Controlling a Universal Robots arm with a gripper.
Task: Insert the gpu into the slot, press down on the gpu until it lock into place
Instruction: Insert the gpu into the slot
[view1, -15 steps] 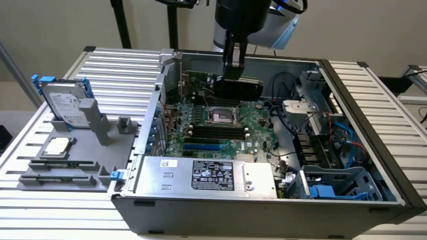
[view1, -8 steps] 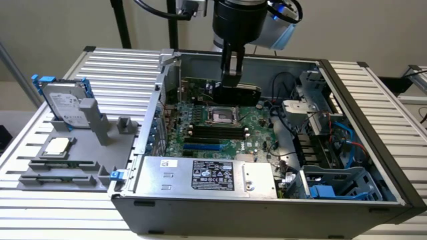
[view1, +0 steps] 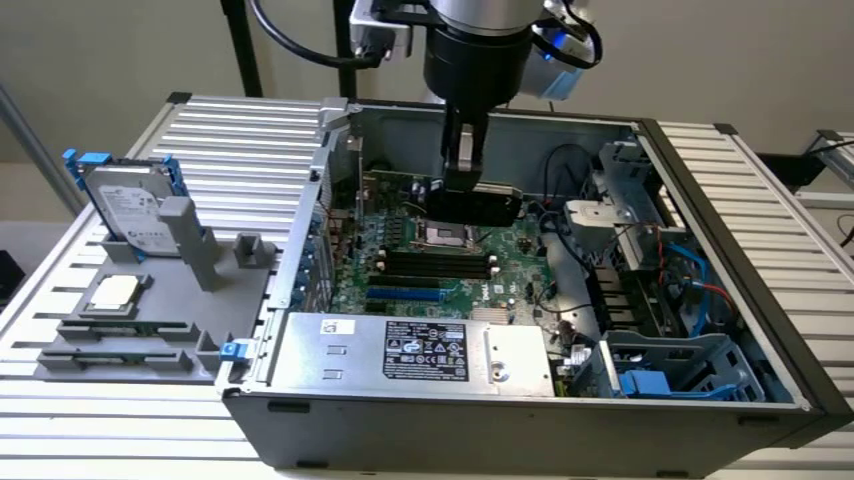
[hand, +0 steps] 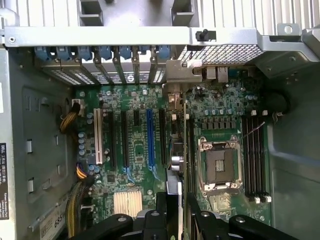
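Observation:
In the exterior view my gripper (view1: 461, 188) hangs inside the open computer case, shut on the gpu (view1: 470, 207), a black card held on edge. The card is above the far part of the green motherboard (view1: 514, 262), near the processor socket. The slot (view1: 404, 295) is a long blue strip nearer the case front, apart from the card. In the wrist view the gpu (hand: 183, 131) is seen edge-on between my dark fingers (hand: 162, 216), with its metal bracket toward the case's rear wall. It runs parallel to the slot (hand: 150, 137) but is offset toward the processor socket (hand: 220, 162).
Black memory slots (hand: 255, 150) lie beside the socket. A silver power supply (view1: 414, 350) fills the case front, and a drive cage (view1: 667, 365) with cables sits at the exterior view's right. Outside the case, a hard drive (view1: 127, 205) stands on a grey fixture (view1: 160, 300).

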